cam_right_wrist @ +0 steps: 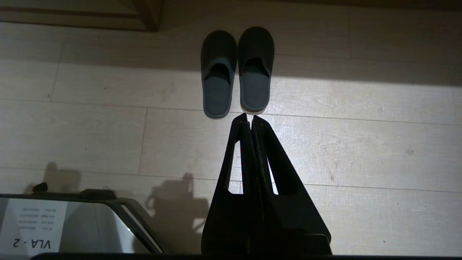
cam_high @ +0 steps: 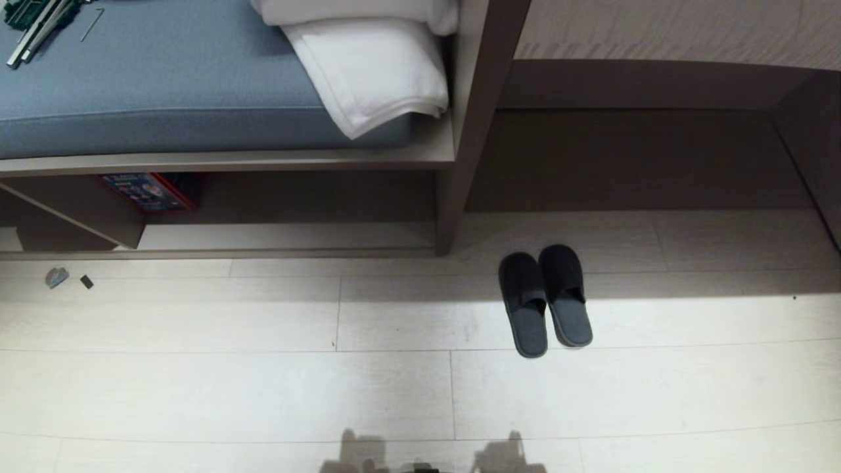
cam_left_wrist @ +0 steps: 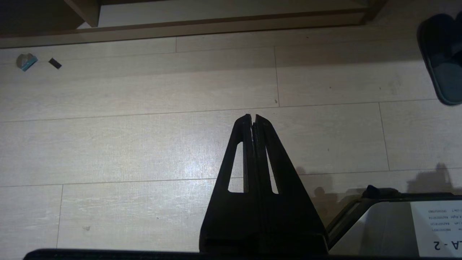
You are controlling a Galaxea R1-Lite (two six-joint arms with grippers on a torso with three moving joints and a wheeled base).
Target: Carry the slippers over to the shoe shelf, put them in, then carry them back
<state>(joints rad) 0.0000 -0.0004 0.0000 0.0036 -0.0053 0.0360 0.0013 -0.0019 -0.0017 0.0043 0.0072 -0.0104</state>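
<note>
- Slippers [cam_high: 545, 301] on pale plank floor [cam_high: 197, 381], side by side & touching, toes toward the furniture, heels toward robot; toe ends in shadow, heel ends in the lit strip.
- They sit just in front of the upright taupe panel [cam_high: 473, 118], right of centre in head view, at the mouth of the wide recess under the countertop [cam_high: 657, 29].
- Shoe shelf [cam_high: 230, 249]: low opening left of the upright panel, pale base board along the front; a red/blue box [cam_high: 151, 190] inside near its left end. No slipper in it.
- Above it: blue cushion [cam_high: 164, 72] w/ folded white towels [cam_high: 374, 66]; some green/metal bits at far left corner.
- Two small scraps on floor by shelf's left end [cam_high: 66, 279].
- Left gripper [cam_left_wrist: 253, 117]: jaws closed, empty, hanging over bare floor; one slipper only at frame edge in left wrist view, well apart.
- Right gripper [cam_right_wrist: 249, 117]: jaws closed, empty, above floor; in right wrist view tips line up near the slippers' heel ends, height over them can't tell.
- Neither arm in head view; only their shadows on floor at bottom edge.
</note>
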